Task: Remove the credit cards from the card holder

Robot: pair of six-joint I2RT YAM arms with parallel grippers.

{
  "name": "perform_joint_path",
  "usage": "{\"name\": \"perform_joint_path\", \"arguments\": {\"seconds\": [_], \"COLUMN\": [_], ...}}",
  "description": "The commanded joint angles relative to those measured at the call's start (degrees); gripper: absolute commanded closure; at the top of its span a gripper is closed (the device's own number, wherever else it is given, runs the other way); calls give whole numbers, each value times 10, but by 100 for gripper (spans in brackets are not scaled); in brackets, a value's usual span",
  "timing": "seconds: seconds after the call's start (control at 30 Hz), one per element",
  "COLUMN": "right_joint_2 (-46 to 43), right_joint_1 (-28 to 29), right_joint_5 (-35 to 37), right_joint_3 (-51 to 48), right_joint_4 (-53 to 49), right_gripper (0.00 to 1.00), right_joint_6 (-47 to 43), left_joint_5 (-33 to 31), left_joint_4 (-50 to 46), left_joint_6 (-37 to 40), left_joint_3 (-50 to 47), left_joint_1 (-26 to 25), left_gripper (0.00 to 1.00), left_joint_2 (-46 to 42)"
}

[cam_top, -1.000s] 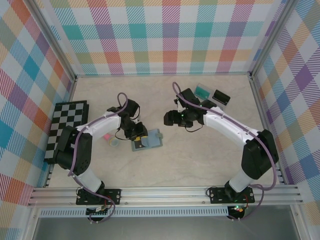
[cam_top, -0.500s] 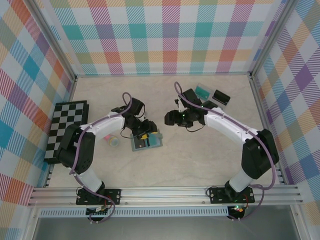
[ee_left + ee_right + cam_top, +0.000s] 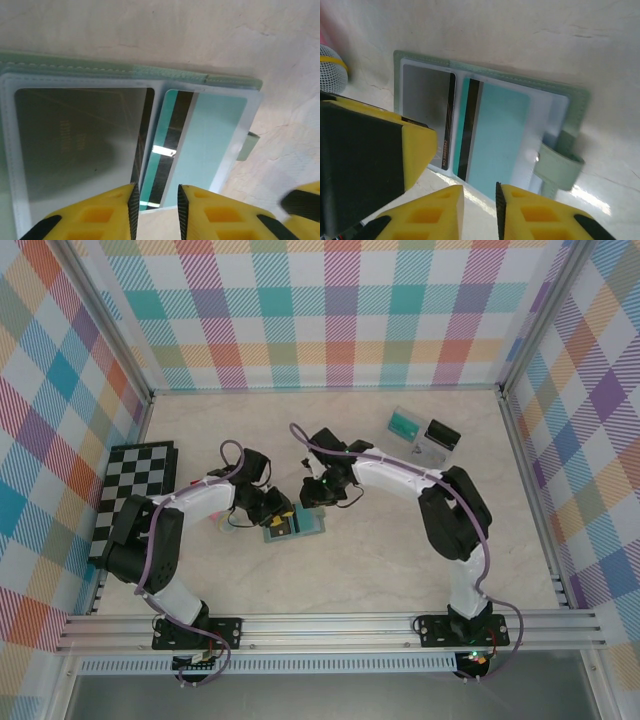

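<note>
The card holder (image 3: 300, 525) lies open on the table, grey-teal, its tab strap (image 3: 555, 165) on one edge. Two credit cards sit in its pockets: a dark grey one (image 3: 75, 145) (image 3: 425, 107) and a teal one with a black stripe (image 3: 200, 145) (image 3: 497, 137). My left gripper (image 3: 275, 512) (image 3: 156, 210) hovers at the holder's back-left edge. Its jaws stand a narrow gap apart with nothing gripped. My right gripper (image 3: 318, 498) (image 3: 480, 210) is at the holder's other side, jaws also narrowly apart and empty. The left gripper's yellow finger (image 3: 415, 145) covers part of the grey card.
A chequered board (image 3: 135, 500) lies at the far left. A clear tray (image 3: 425, 435) holding a teal and a dark item stands at the back right. Small pink and yellow things (image 3: 224, 524) lie just left of the holder, partly under the left arm.
The right arm swung left from mid-table to the card holder and its jaws narrowed. The left gripper shifted slightly on the holder, opened wider, then narrowed again.
</note>
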Motion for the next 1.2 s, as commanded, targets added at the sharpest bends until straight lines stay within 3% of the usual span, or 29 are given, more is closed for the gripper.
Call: {"name": "perform_joint_path", "arguments": {"seconds": [0.0,0.9,1.17], "right_joint_2": [29,128,134], "right_joint_1": [-2,-2,-2], "right_joint_5": [-11,23,24], "right_joint_3": [32,44,44], "right_joint_4": [-37,-90,-92], "right_gripper": [78,81,81], "right_joint_6": [-19,-25,-27], "left_joint_5": [18,13,25], "left_joint_4": [29,22,0], "left_joint_6": [-13,28,110], "left_joint_3": [-7,-9,14], "left_joint_1": [5,10,9], "left_gripper": [74,76,74], "left_joint_2": [5,40,48]}}
